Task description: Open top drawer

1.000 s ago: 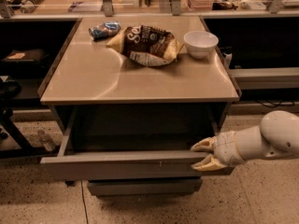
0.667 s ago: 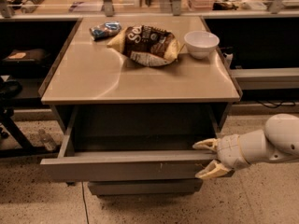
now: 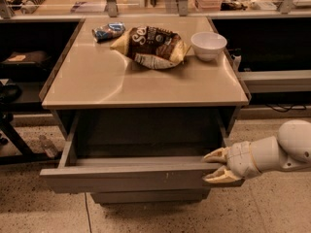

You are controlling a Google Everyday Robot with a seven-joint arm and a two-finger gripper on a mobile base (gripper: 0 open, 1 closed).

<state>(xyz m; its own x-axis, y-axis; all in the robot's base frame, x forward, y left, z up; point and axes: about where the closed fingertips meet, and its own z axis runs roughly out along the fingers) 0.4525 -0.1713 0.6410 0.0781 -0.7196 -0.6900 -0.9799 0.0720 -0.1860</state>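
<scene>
Already pulled out, top drawer (image 3: 126, 178) projects past the tabletop (image 3: 146, 81) edge; gripper (image 3: 206, 168) at its front's right end, jaws apart.

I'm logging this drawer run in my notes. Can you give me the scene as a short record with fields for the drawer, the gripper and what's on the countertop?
top drawer: pulled well out of the cabinet, grey interior showing
gripper: at the right end of the drawer's front panel, fingers spread apart
lower drawer front: beneath the top drawer, not pulled out
countertop: chip bag at back centre, white bowl to its right, blue can to its left
</scene>
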